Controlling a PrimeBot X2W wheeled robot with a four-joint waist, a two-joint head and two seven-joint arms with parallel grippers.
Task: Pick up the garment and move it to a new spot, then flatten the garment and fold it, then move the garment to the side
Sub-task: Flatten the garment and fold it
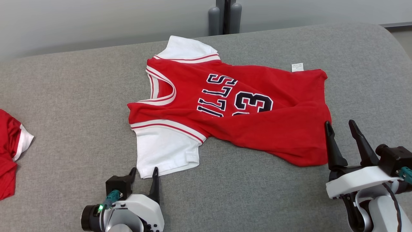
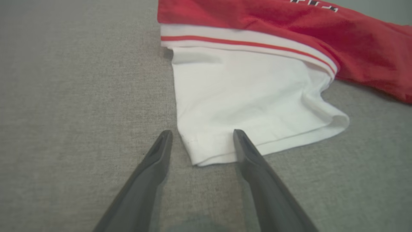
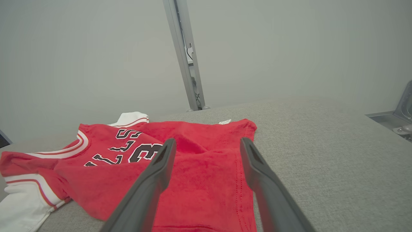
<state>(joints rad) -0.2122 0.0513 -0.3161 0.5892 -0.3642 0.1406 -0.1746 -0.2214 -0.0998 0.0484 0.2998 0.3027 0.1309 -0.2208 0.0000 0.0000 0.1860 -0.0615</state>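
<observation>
Head view showed the large red, white-sleeved jersey shirt (image 1: 273, 135) rumpled at the middle of the grey fabric bench (image 1: 64, 96), your left gripper (image 1: 144, 169) spread wide at its sleeve, right gripper (image 1: 339, 121) likewise by the hem, so you probably needed deep, even pinches.

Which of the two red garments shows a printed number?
The large jersey spread mid-surface, bearing 23; the other red garment at the left edge shows none.

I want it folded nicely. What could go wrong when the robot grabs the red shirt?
The open left gripper sits at just the corner of the white sleeve, so it might pinch too little cloth and slip. The open right gripper is by the wrinkled hem of the garment; it may catch only one layer, and the fold could come out crooked.
</observation>
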